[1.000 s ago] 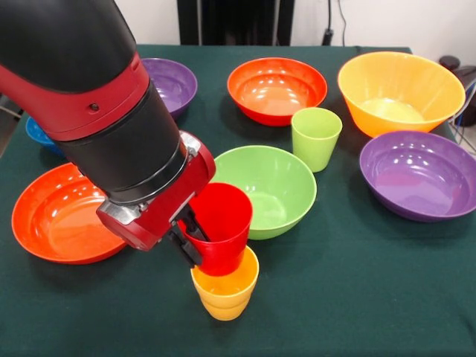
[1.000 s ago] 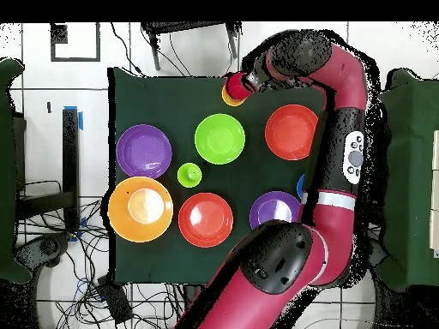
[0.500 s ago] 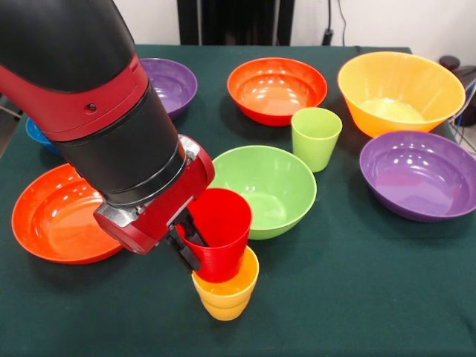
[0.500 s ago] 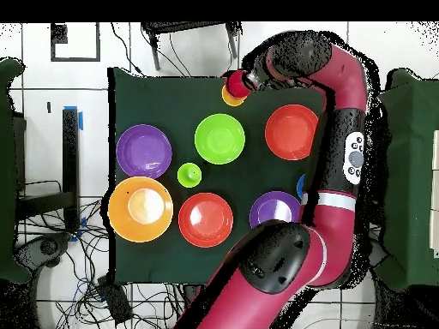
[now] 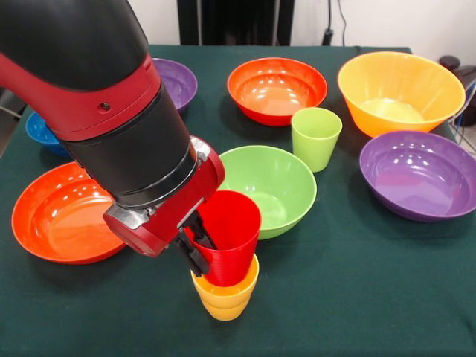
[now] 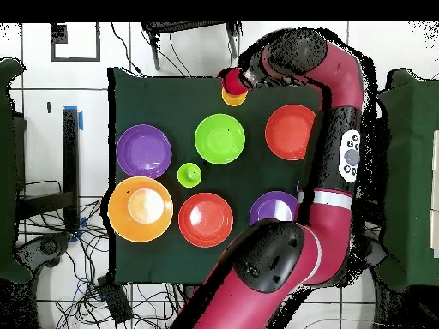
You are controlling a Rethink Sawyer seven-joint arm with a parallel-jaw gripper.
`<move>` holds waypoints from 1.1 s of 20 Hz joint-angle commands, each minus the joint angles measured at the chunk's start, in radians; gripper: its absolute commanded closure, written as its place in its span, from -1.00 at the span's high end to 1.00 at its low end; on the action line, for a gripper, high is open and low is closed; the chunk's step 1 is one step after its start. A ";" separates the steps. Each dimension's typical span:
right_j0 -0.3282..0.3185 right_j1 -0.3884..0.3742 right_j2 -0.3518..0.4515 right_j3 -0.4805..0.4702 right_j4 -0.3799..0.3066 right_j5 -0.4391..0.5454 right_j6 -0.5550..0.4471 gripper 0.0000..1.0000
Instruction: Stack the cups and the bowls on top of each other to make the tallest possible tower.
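The hand (image 5: 199,245) is closed on the red cup (image 5: 230,236), one dark finger on its outer wall at 9 o'clock and the other apparently inside the rim. The cup's base sits in the mouth of the yellow cup (image 5: 224,292), which stands upright on the desk (image 5: 357,290) at its front edge, at 7 o'clock from the green bowl (image 5: 269,187).

The relation that matters is axis against axis. The red cup leans, its mouth tipped toward the front camera, while the yellow cup's axis is vertical. The hand grips from the 9 o'clock side, but the lean is toward the camera. I judge the red cup is partly seated, not fully nested, and it wants squaring up before release or it may sit crooked.

The green cup (image 5: 316,137) stands at 1 o'clock from the green bowl. The other bowls ring the desk, untouched; the blue bowl (image 5: 43,132) is half hidden behind the arm (image 5: 97,97).

In the overhead view the red cup (image 6: 232,82) lies nearly over the yellow one.
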 commanded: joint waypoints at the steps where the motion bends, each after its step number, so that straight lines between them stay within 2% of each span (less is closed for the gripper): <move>1: 0.039 0.037 -0.026 0.016 -0.014 -0.002 0.209 -1.00; 7: 0.035 0.030 -0.034 0.040 -0.002 -0.026 0.220 -1.00; 18: 0.036 0.044 -0.022 0.003 -0.019 -0.014 0.203 -1.00; 19: 0.035 0.044 -0.021 0.006 -0.017 -0.018 0.202 1.00; 22: 0.037 0.045 -0.020 0.003 -0.016 -0.025 0.212 1.00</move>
